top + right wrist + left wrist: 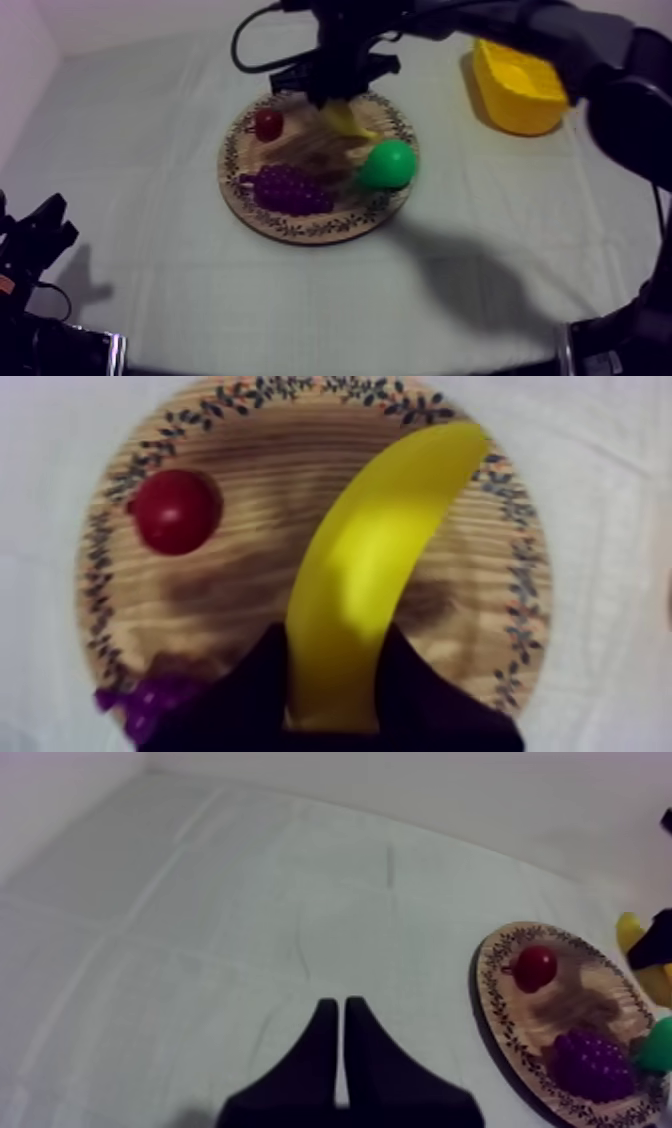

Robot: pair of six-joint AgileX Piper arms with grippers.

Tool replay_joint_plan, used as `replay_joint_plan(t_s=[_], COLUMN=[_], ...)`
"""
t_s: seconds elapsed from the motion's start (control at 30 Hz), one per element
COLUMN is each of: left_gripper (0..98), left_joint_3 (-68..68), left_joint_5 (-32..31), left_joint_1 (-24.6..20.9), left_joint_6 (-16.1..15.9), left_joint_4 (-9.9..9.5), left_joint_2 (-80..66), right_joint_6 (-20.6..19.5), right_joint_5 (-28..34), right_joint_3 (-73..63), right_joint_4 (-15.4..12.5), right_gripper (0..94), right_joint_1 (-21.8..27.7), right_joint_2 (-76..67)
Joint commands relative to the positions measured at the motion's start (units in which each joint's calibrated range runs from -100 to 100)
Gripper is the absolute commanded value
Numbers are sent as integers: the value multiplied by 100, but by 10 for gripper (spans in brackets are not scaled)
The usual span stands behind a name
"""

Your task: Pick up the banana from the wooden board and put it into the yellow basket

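Note:
The yellow banana (347,120) is between the two black fingers of my right gripper (335,95), which is shut on it over the far side of the round wooden board (300,228). In the right wrist view the banana (370,566) runs out from my right gripper (338,641) and curves over the board (110,546). The yellow basket (520,85) stands at the far right of the table, apart from the board. My left gripper (45,225) rests low at the left, and its fingers lie together as a narrow wedge (340,1004) over bare cloth.
On the board lie a small red fruit (267,123), a purple bunch of grapes (290,188) and a green pear (388,163). The right arm reaches in from the upper right, passing above the basket.

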Motion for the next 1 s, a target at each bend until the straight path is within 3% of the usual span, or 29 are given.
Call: replay_joint_plan(t_s=[0.0, 0.37, 0.97], left_gripper=[0, 0, 0], left_joint_3=[1, 1, 1], left_joint_5=[1, 1, 1], left_joint_1=[2, 2, 2], left_joint_6=[0, 1, 0], left_joint_4=[0, 0, 0], left_joint_2=[0, 0, 0], right_joint_6=[0, 108, 704], right_joint_5=[67, 335, -327], right_joint_3=[210, 955, 2166], right_joint_4=[70, 528, 942], right_gripper=[104, 104, 102], right_joint_1=[-21, 269, 1873], right_joint_2=[-817, -2805, -4231])
